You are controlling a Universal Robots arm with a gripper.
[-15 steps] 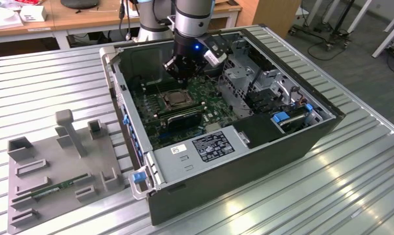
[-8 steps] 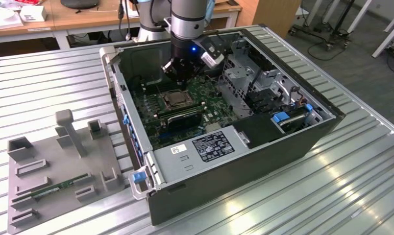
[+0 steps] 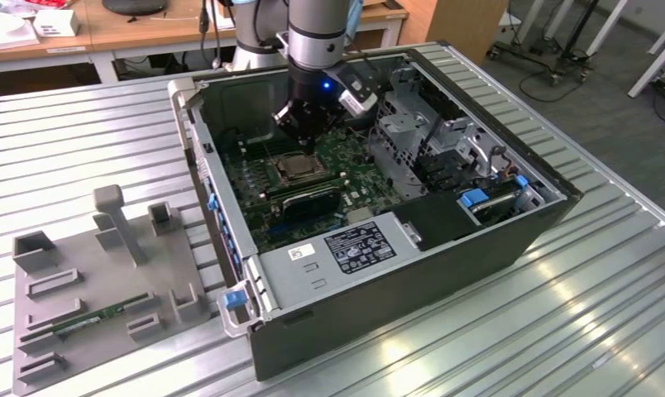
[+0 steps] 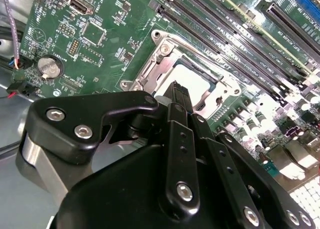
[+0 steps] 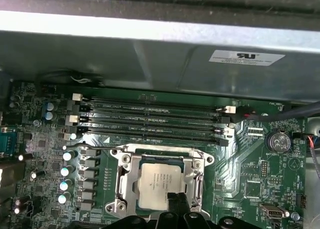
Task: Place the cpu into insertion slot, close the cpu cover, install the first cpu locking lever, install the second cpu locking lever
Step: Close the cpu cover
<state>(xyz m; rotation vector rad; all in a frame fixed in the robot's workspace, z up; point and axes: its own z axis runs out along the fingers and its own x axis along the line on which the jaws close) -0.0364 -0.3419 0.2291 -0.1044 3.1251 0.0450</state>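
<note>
cpu (image 5: 157, 181) seated in insertion slot (image 5: 122, 161), hand (image 5: 178, 200) close above

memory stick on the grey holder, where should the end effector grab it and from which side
Pinch the memory stick across its narrow width near mid-length, coming straight down from above. It lies long and low in the grey holder, with raised blocks close around it, so a sideways approach looks blocked.

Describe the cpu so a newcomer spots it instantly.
Look inside the open PC case, on the green motherboard. Beside the long black memory slots sits the square silver cpu cover. The cpu is the flat pale metallic square in its window, bare metal unlike the dark chips around.
</note>
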